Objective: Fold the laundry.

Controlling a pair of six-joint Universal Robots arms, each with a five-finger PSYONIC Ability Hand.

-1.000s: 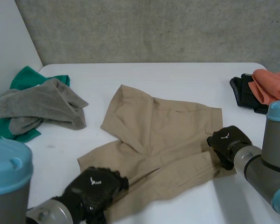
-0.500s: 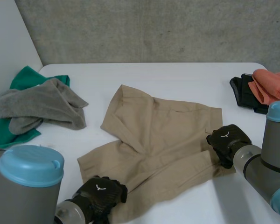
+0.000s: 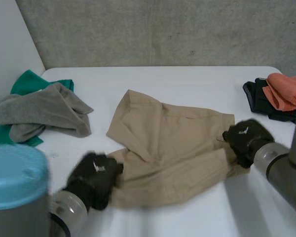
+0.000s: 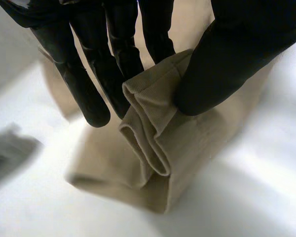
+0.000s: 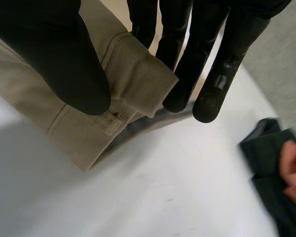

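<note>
Left hand (image 3: 94,178), thumb and straight fingers (image 4: 84,84) pinching a fold of tan cloth (image 3: 177,143); right hand (image 3: 246,139) pinching the cloth's opposite end the same way.

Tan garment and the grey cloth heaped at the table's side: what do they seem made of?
The tan garment looks like matte cotton twill: the left wrist view shows a fine weave and a thick doubled hem that holds its shape. The grey cloth is probably soft terry or fleece, matte, slumping in thick rounded folds. Its weave is too small to tell.
</note>
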